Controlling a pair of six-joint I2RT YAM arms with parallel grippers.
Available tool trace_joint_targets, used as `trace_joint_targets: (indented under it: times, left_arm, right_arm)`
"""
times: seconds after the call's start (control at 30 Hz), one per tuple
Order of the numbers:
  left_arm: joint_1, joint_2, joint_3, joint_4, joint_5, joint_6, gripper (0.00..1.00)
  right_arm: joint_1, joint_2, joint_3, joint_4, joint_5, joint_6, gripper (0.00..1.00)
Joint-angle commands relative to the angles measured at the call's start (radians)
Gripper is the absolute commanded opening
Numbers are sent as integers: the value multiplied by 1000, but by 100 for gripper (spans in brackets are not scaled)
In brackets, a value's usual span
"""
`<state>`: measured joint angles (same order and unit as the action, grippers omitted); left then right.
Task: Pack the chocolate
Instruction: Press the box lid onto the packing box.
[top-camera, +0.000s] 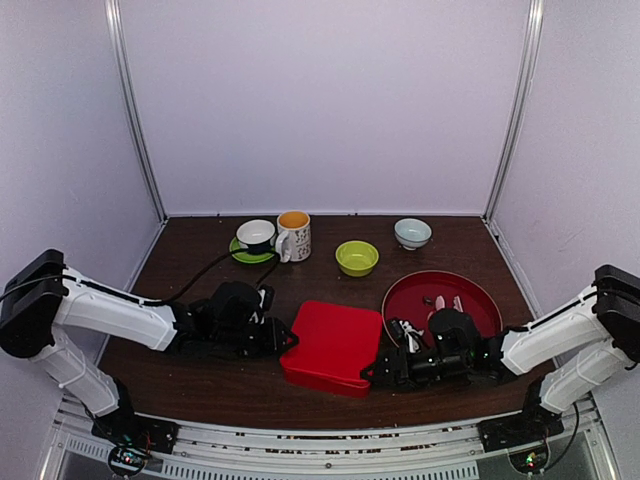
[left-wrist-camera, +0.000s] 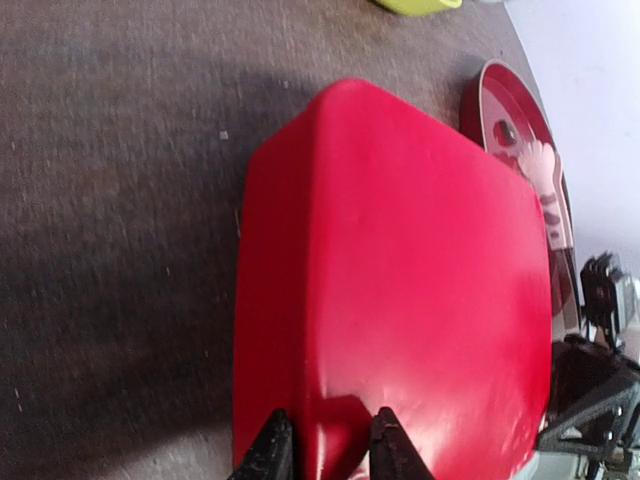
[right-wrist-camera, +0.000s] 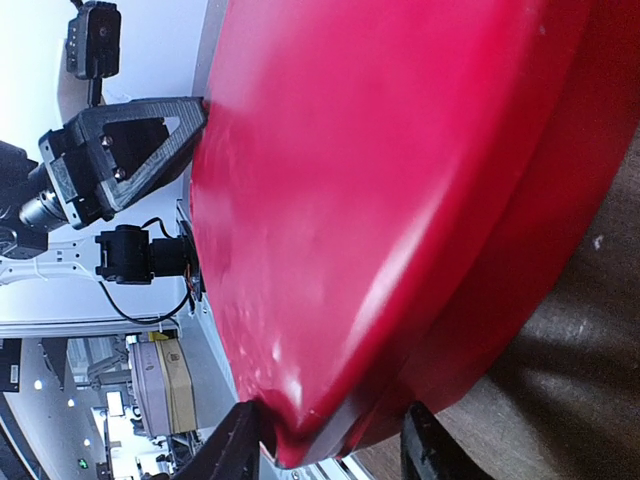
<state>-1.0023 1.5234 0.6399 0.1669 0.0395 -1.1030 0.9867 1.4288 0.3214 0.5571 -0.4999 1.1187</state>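
The chocolate is out of view. A red lidded box (top-camera: 332, 345) sits on the brown table between both arms. My left gripper (top-camera: 282, 337) holds the box's left edge; in the left wrist view its jaws (left-wrist-camera: 330, 445) pinch the lid's rim, one finger on the side wall and one on top of the box (left-wrist-camera: 400, 280). My right gripper (top-camera: 378, 372) is at the box's near right corner. In the right wrist view its jaws (right-wrist-camera: 335, 440) clamp that corner of the box (right-wrist-camera: 380, 180), one on the lid and one against the side wall.
A round red plate (top-camera: 480, 290) with pink-handled tongs (top-camera: 445, 303) lies just right of the box. Along the back stand a white cup on a green saucer (top-camera: 256, 236), a patterned mug (top-camera: 294, 235), a green bowl (top-camera: 357, 257) and a pale bowl (top-camera: 412, 233).
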Motion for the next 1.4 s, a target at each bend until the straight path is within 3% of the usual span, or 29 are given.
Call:
trace_joint_targets:
  times: [0.0,0.47,0.9,1.3,1.37]
  left_arm:
    - [-129,125,21,112,239,-25,24]
    - [-142,143,23,150,242,-8,26]
    - [-90,64,56,68,184,108,32]
    - [-81,81,-2,141,214,91,32]
    - [-81,82,-4,139,205,84,32]
  right_arm:
    - [71,142,29,-47,49,-20,25]
    - [103,157,90,-112,110,-67,19]
    - [109,162,106,-27,178,-48,23]
    - [109,228,97,113,273,-176,23]
    - [109,218,97,106,254,-161,28]
